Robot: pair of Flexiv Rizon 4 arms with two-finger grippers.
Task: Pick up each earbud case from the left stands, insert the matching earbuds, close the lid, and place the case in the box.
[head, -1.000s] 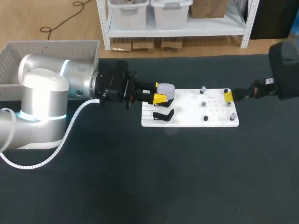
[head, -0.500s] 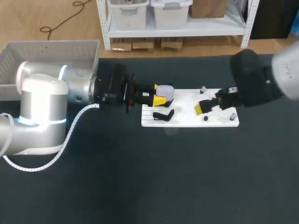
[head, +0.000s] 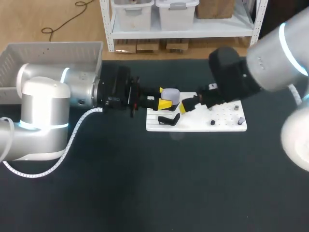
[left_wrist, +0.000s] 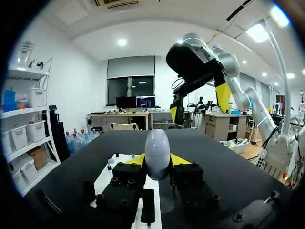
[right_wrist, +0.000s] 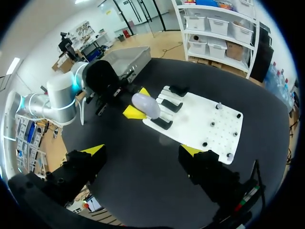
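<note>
Left pincer (head: 164,99) (left_wrist: 157,160): clamped on the one case (head: 170,93) (left_wrist: 157,151), a yellow tip pressing each side. The case is pale and egg-shaped, with the lid down. It's held over the left end of the white board (head: 198,124).

Right pincer (head: 185,105): fingers wide apart, nothing between them. It sits just right of the case, over the middle of the board, not touching it. The left wrist view shows it (left_wrist: 198,104) ahead of and above the case, tips spread. In its own view (right_wrist: 142,150) both tips hang well above the table (right_wrist: 143,181), with the case (right_wrist: 145,105) and the left pincer (right_wrist: 138,101) ahead of it.

Counts:
- Cases: 1, in the left pincer.
- Stands (right_wrist: 163,123): 3 black ones in a row on the board's left end in the right wrist view. The case hangs beside the middle one, and I can't tell if it touches. From the head view only 1 stand (head: 169,119) shows unobstructed.
- Pegs (right_wrist: 212,123): 6 small dark ones on the board's right half, in two rows of three. Can't tell whether earbuds sit on them. The right arm hides some in the head view.
- Board (right_wrist: 200,119): 1, flat on the dark table (head: 145,183).
- Box (head: 48,53) (right_wrist: 126,57): 1 pale bin behind the left arm, well apart from the board. Contents not visible.
</note>
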